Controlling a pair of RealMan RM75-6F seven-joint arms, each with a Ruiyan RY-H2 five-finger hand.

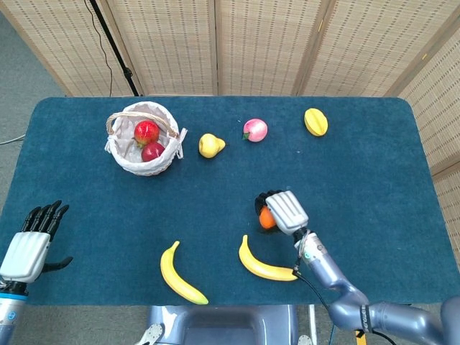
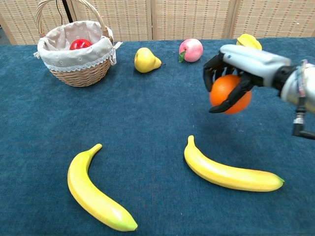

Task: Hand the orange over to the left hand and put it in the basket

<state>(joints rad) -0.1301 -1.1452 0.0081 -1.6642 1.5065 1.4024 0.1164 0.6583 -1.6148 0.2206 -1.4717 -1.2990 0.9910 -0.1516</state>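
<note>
While the right hand (image 2: 231, 81) carries the orange (image 2: 230, 93) above the cloth, fingers wrapped over its top and thumb hooked beneath, the fruit sits clear of the table (image 1: 374, 180), just beyond the far end of the right-hand banana (image 1: 267, 264). The left hand (image 1: 32, 241) waits at the near left corner, fingers straight and spread, holding nothing, well apart from the orange.

Judgement: the handover calls for both hands to meet over open cloth between the two bananas. The left hand should cup the uncovered underside and left flank before the right lets go. The fruit should be kept high enough to pass over the left-hand banana (image 1: 181, 274). The basket (image 1: 126, 159) already holds two red fruits, so the orange wants setting into the free space under the handle.

Limits of view: the chest view does not show the left hand. The head view shows only a sliver of orange under the right hand. Contact beneath the fruit cannot be confirmed. Free room inside the basket is hard to gauge.
</note>
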